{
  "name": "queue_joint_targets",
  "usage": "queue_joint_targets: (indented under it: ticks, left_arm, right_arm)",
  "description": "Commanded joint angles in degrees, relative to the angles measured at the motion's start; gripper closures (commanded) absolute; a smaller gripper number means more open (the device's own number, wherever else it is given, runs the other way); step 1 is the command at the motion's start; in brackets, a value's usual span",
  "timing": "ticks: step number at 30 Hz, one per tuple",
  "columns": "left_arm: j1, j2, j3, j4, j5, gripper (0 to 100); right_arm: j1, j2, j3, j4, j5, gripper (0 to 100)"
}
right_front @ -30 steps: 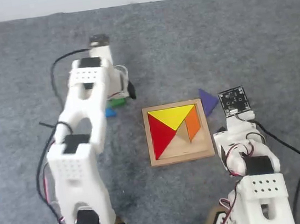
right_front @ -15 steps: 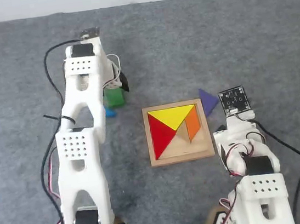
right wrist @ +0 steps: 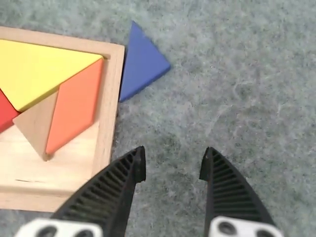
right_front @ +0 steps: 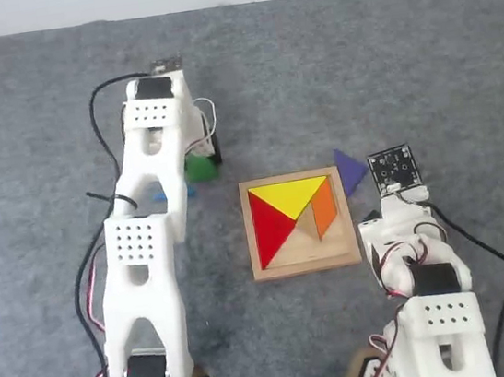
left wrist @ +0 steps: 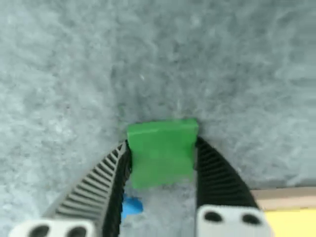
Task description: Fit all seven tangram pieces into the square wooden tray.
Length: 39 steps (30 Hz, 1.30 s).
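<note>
The left claw [left wrist: 161, 144] was clenched on the green piece [left wrist: 159, 160], one finger on each side, over the carpet [right_front: 31, 134] left of the tray [right_front: 304, 261] and a little farther off, with a small blue piece [left wrist: 131, 206] lying just near of it. The right claw [right wrist: 174, 154] hung released (gripping nothing) above carpet just right of the tray's right rim. The tray held a yellow triangle [right_front: 288, 196], a red triangle [right_front: 268, 225] and an orange piece [right_front: 325, 207], and a blue triangle [right_front: 350, 170] lay against its far right corner.
</note>
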<state>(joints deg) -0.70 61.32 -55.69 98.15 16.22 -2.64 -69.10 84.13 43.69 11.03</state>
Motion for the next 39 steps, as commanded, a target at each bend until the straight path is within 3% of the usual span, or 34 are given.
queue_joint_targets:
  ticks: [1, 10, 16, 23, 39]
  left_arm:
    - [0.0, 1.14, 0.31, 1.41, -2.9, 99]
    - [3.16, -5.63, -0.48, 2.55, -3.78, 98]
    - [3.08, -6.15, 3.74, 2.29, -3.43, 78]
    - [0.7, -5.8, 3.91, 2.29, -3.16, 79]
    - [3.08, 1.93, 0.04, 2.37, -4.75, 82]
  right_arm:
    - [-0.31, -0.66, -0.44, -1.27, 0.7, 80.9]
    - [-0.31, -0.66, -0.44, -1.27, 0.53, 80.9]
    - [-0.31, -0.66, -0.44, -1.27, 0.62, 80.9]
    - [-0.31, -0.66, -0.44, -1.27, 0.53, 80.9]
    - [-0.31, -0.57, -0.44, -1.27, 0.44, 80.9]
